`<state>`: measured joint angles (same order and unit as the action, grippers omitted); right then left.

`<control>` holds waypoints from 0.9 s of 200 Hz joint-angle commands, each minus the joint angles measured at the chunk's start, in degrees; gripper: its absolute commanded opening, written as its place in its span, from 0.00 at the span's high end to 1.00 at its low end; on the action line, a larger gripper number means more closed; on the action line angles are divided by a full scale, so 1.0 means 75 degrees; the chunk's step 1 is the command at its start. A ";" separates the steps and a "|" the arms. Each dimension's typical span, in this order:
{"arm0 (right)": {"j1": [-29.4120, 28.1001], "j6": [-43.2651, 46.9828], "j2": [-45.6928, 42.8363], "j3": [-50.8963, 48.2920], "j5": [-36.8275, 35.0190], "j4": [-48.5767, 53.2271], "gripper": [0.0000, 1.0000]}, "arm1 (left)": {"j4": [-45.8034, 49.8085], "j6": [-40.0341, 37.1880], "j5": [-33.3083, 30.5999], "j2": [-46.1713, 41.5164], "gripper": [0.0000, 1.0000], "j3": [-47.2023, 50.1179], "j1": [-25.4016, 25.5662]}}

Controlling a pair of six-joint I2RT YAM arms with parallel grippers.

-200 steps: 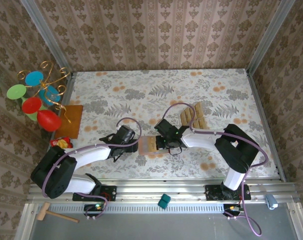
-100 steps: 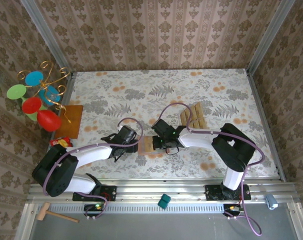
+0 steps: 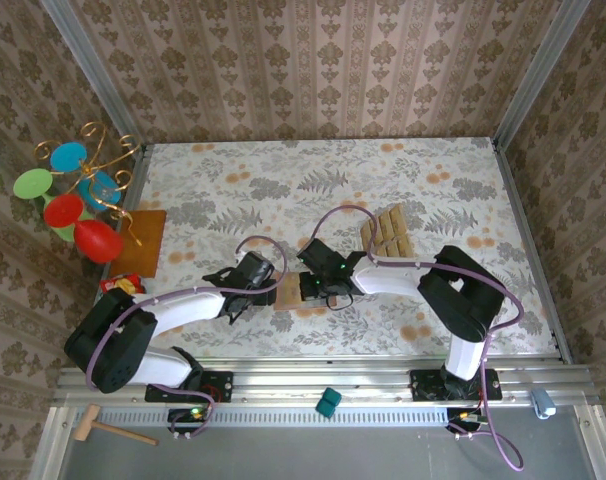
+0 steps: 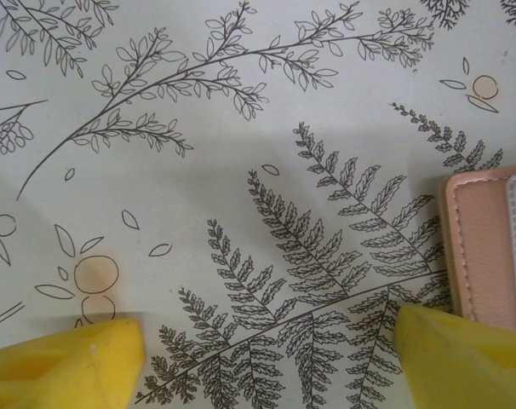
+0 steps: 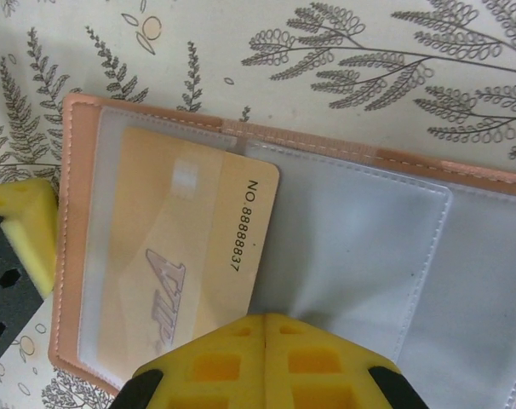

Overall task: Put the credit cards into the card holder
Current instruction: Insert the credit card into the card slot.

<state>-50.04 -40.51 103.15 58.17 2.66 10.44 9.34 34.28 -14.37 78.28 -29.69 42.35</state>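
Ok so here's how I read this one. The holder [image 5: 352,256] lies open and flat on the table [image 3: 213,190], tan inside face up, around 6 o'clock from the table's middle in the top view. One card [image 5: 181,247] is mostly inside the clear sleeve [image 5: 96,213] on the 9 o'clock half. It's a bit crooked, and the strip with the number on it pokes out toward the fold.

The right claw [image 5: 265,354] comes in from 3 o'clock with its fingers pressed together, tips over the card's near edge. My guess is they're closed on purpose. A blunt closed tip can nudge or pin a flat card, whereas an open claw would just straddle it. I can't tell if the edge is actually pinched or only pressed.

The left claw [image 4: 262,366] has its fingers apart with nothing between them but tablecloth. One finger [image 4: 462,358] sits right by the holder's corner, which is at 3 o'clock in its own camera. Looks like a backstop to me, so the holder doesn't skate away toward 9 o'clock when the card gets shoved in.

The rest of the cards [image 3: 386,232] are laid out in a row at about 2 o'clock from the holder, well apart from it. I'd say the job is only just underway. The main risk is the crooked card jamming in the sleeve mouth.
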 commanded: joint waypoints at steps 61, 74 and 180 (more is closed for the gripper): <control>-0.0155 -0.0071 0.0367 0.0458 0.0362 -0.0044 1.00 | -0.0654 0.0011 0.0887 0.0484 0.20 0.0139 0.0074; -0.0150 -0.0065 0.0402 0.0494 0.0372 -0.0022 1.00 | -0.0649 0.0011 0.0890 0.0480 0.20 0.0150 0.0095; -0.0031 0.0058 -0.0484 0.0259 -0.0074 0.0436 1.00 | 0.0572 0.0075 0.0326 -0.0471 0.19 0.0017 -0.0337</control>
<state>-50.52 -40.62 101.25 60.31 3.33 11.99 10.66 34.30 -12.19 75.61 -29.67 40.69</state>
